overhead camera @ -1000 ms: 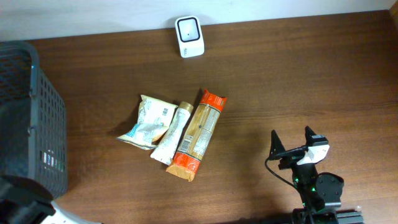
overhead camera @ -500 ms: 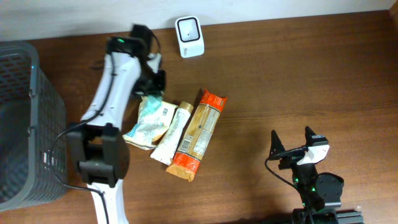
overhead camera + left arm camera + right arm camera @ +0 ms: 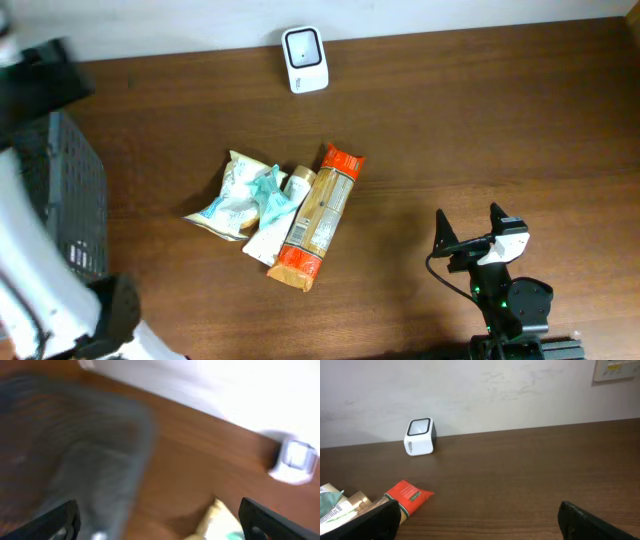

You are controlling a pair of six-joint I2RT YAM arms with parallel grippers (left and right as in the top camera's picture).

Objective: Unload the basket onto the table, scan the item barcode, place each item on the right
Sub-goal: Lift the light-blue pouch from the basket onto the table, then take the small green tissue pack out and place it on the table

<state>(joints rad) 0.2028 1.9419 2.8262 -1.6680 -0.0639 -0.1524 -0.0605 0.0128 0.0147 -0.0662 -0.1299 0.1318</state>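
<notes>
**A:** How are the grippers held?

**B:** The left gripper (image 3: 159, 510) is spread wide with nothing between its fingers. Its view is smeared, and the grey mesh basket (image 3: 75, 450) is seen beneath it. The right gripper (image 3: 468, 224) is also held wide and empty, near the front right of the worktop (image 3: 500, 120).

**A:** Where are the items?

**B:** They are heaped mid-worktop and none is held. A pale pouch (image 3: 228, 190), a tube (image 3: 272, 228) and an orange-ended packet (image 3: 320, 215) lie touching, with a small teal packet (image 3: 268, 196) across the pouch and tube. The barcode scanner (image 3: 303, 60) is set well apart from them, at the far edge by the wall (image 3: 520, 390).

**A:** What could go wrong?

**B:** If one item is pinched, its neighbours may be dragged along, and the teal packet may be flicked off. A barcode may be lying face-down, so it could be presented wrongly. The basket rim may be clipped by the left arm.

**A:** And room for moving?

**B:** Open worktop is left between heap and scanner, and broadly to the right. The left side is closed off by the basket.
</notes>
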